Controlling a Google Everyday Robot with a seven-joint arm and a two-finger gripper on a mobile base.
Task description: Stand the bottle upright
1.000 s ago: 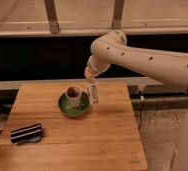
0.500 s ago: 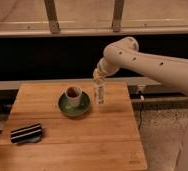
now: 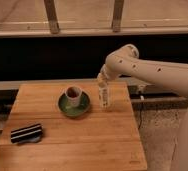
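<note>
The bottle is small, slim and white with a pale label. It stands upright right of the green plate, its base at or just above the wooden table. My gripper reaches down from the white arm on the right and is shut on the top of the bottle.
A white cup with a brown inside stands on a green plate just left of the bottle. A black-and-white striped block lies at the table's front left. The table's right edge is a short way from the bottle. A dark wall and rail run behind.
My gripper has carried the bottle to the right, away from the cup and plate, and the arm has swung right with it. The bottle stays upright.
</note>
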